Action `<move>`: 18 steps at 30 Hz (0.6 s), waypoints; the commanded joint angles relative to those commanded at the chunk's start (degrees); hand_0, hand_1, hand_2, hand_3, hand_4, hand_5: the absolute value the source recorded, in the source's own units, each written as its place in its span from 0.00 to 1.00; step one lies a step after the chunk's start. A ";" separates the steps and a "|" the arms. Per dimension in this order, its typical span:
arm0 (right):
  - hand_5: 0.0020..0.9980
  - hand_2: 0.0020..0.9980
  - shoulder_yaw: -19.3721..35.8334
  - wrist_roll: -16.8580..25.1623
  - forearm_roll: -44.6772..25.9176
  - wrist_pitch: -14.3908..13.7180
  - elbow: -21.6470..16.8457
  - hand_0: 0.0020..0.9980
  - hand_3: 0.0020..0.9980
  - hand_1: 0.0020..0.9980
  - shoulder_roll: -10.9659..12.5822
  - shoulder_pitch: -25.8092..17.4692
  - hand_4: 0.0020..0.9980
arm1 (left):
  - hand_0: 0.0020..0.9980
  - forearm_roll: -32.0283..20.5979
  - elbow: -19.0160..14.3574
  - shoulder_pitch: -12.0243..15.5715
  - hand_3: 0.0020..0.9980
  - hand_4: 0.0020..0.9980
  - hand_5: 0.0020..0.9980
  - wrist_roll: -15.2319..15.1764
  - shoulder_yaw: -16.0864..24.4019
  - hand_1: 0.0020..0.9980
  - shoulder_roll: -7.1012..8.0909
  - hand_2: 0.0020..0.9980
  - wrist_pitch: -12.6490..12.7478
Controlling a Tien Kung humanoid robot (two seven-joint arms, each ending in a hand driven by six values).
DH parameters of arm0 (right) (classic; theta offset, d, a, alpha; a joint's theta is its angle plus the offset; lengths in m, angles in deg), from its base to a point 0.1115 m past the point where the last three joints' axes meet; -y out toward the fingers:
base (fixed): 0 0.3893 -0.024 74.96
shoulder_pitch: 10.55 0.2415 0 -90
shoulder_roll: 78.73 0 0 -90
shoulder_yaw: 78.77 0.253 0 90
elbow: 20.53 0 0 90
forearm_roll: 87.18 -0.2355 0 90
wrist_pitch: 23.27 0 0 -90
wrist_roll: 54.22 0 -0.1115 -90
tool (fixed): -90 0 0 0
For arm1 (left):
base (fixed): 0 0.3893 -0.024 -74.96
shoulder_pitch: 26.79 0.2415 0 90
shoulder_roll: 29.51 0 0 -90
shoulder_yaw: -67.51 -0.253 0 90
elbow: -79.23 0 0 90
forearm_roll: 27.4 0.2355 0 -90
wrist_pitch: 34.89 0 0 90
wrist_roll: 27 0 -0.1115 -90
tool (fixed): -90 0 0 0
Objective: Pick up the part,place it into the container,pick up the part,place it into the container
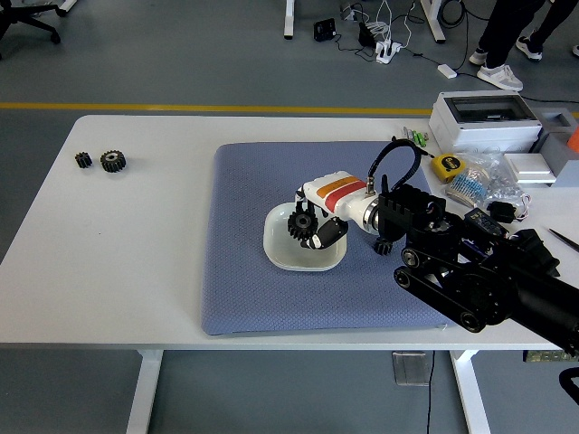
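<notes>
My right hand [304, 223] is shut on a black gear [299, 222] and holds it over the middle of the white dish [280, 254], which sits on the blue mat [244, 280]. A second small black gear [384, 246] lies on the mat just right of the dish, partly hidden by my right arm. My left arm is out of view.
Two more black gears, a small one [83, 160] and a larger one [113, 161], lie at the table's far left. A white box [479, 119], a yellow tape measure [444, 165] and plastic bags [475, 181] crowd the far right. A person's legs [507, 36] stand on the floor beyond.
</notes>
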 joint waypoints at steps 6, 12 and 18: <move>0.37 0.80 -0.94 0.76 0.65 -0.12 0.38 0.46 0.96 0.61 -0.37 -0.18 1.00 | 0.67 -0.09 0.00 0.16 0.56 0.57 0.53 0.02 -0.07 0.65 -0.01 0.63 0.01; 0.39 0.87 -0.67 1.06 0.81 -1.33 -0.17 0.52 1.00 0.64 -0.23 -0.52 1.00 | 0.67 0.21 0.00 0.59 0.56 0.57 0.53 0.15 -0.01 0.65 -0.05 0.63 -0.06; 0.37 0.85 3.20 0.79 3.15 0.13 -3.29 0.51 0.97 0.64 3.04 -1.19 1.00 | 0.67 0.47 0.00 1.07 0.56 0.57 0.53 0.09 0.37 0.65 -0.13 0.63 -0.06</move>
